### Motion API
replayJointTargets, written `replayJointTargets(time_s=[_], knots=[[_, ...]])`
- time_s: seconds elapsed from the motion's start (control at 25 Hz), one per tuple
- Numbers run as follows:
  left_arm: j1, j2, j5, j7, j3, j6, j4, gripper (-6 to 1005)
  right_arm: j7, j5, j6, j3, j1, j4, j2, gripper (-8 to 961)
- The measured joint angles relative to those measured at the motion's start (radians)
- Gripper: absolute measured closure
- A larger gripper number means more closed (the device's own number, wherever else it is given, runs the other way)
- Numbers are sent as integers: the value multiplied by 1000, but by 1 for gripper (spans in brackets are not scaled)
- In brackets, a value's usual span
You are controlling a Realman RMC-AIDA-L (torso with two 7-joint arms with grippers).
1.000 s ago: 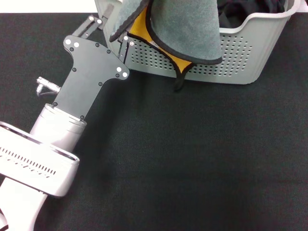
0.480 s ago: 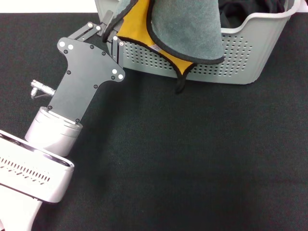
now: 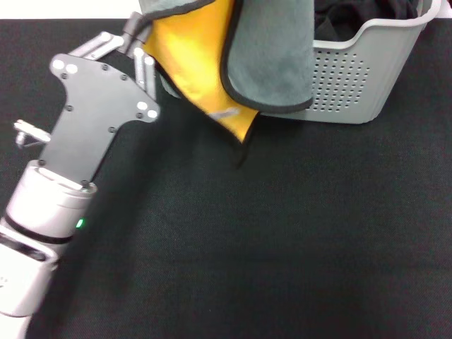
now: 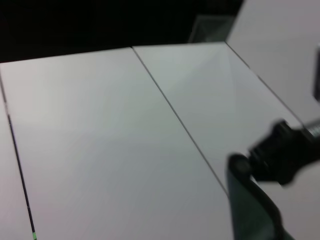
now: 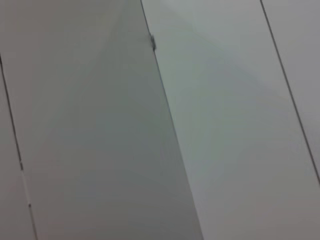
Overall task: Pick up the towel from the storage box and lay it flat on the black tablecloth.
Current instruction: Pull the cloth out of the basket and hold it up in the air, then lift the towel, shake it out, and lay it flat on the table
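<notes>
A: Starting left of the storage box (image 3: 367, 70), what is there?

B: The left gripper (image 3: 138, 42), at the end of its arm that comes up from the lower left across the black tablecloth (image 3: 282, 240). It sits just beside the box's left end, at about rim height.

A: And its fingers?

B: Pinched on the towel (image 3: 233, 63), on the cloth's left upper edge. The left wrist view shows only a blurred dark clamp against pale panels, with a strip of grey cloth under it.

A: Where does the towel hang?

B: Over the front wall of the box, covering its left half. The orange-yellow side faces out on the left, and the grey side folds over it on the right. The lowest corner, with its dark trim, points down and hangs in front of the box, above the tablecloth; I cannot tell whether it touches.

A: The box itself?

B: It stands on the tablecloth at the far edge, its perforated wall showing to the right of the towel. A dark fabric bundle (image 3: 353, 18) lies inside it.

A: The right gripper?

B: It is out of sight; the right wrist view shows only pale panels.
</notes>
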Motion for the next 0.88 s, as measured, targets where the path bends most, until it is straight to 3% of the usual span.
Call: replayJointTargets(time_s=[0.4,0.6,0.88], knots=[[-8,21,78,-356,-2,171,-115,984,68,-82,117,-1,-86,14,-1,942],[-9,53,112,-486,-1,244,-126,983,122,-167,183,0,-103,4,-3,942],[-11,99,158,-625,-4,250,-116,983,207,-294,282,0,-114,-74,-8,943]])
